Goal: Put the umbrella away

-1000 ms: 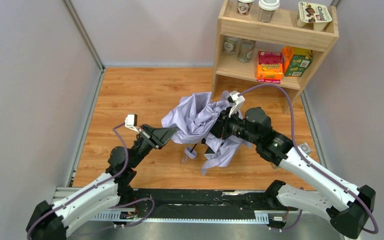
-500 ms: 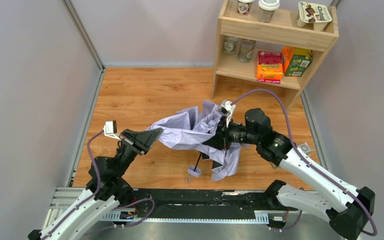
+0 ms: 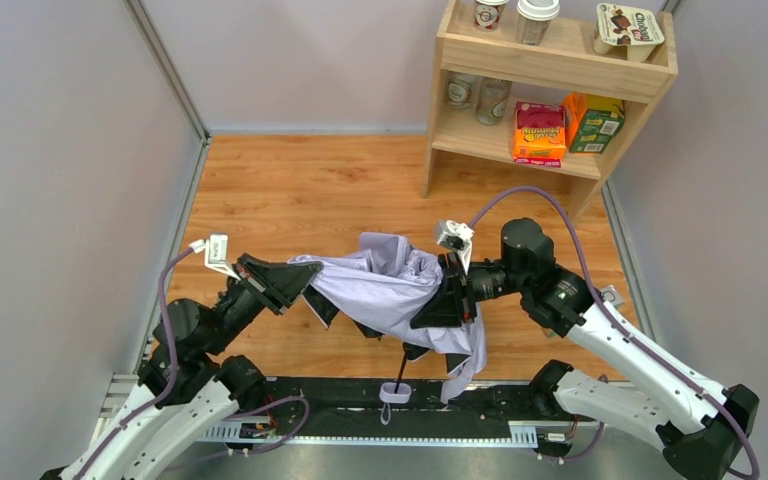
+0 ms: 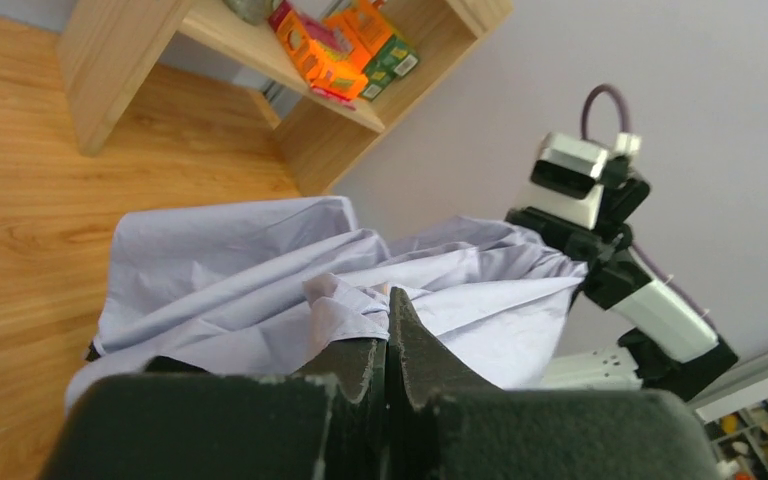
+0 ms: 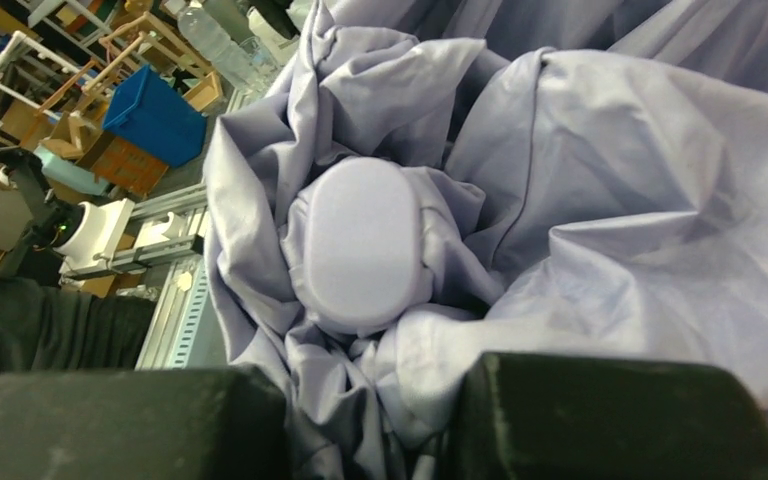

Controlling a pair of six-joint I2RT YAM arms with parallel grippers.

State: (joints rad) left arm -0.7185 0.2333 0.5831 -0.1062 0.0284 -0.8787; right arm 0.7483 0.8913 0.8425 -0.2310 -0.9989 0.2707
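- Top external view: the umbrella [image 3: 390,290] is held up above the surface [image 3: 290,190], in front of the wooden shelf [image 3: 550,60] and well apart from it, its canopy stretched between the two arms.
- The left end effector [image 3: 307,279], well to the left of the shelf, has its fingers pressed together on the canopy's edge.
- The right end effector [image 3: 452,300], in front of the shelf, is clamped on bunched fabric. The right wrist view shows cloth gathered between its fingers below an oval cap [image 5: 360,245].
- The black shaft [image 3: 401,362] dangles from under the canopy on the side away from the shelf, with the strap loop [image 3: 391,396] at its lower end over the base rail [image 3: 340,398].
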